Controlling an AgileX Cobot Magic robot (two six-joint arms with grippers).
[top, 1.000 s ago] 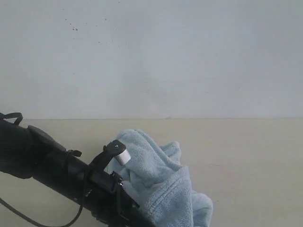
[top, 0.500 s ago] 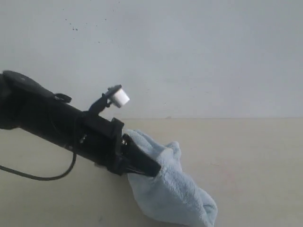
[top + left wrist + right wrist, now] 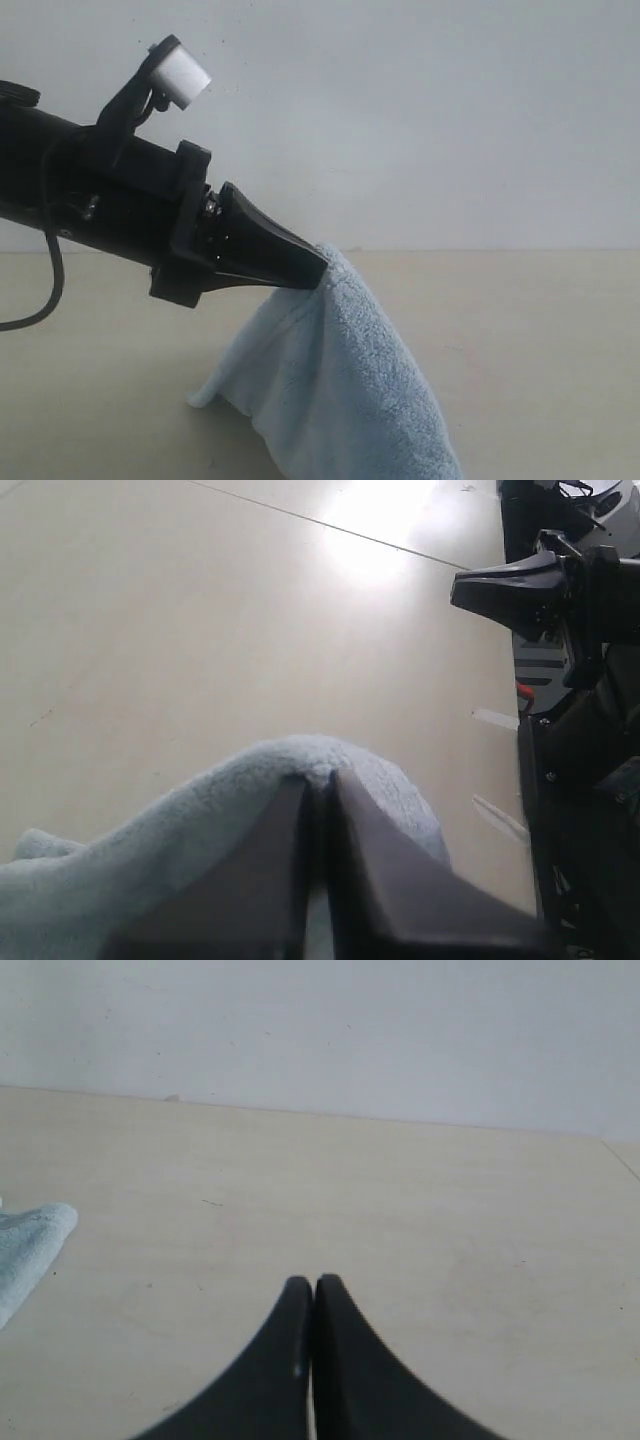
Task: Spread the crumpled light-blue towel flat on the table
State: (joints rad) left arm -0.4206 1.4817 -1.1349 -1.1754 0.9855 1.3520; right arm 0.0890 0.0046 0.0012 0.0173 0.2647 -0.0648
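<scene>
Towel (image 3: pixel 345 400) fold held aloft in tightly closed left claw (image 3: pixel 322 272).
Raise with firm clamp; drag slack hanging below claw outward across table (image 3: pixel 540 340). Right claw (image 3: pixel 313 1285) closed, empty.

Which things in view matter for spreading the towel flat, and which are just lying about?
For the job:
- towel, hanging from the shut left gripper
- table
- right gripper, shut and empty

Just there:
- white wall
</scene>
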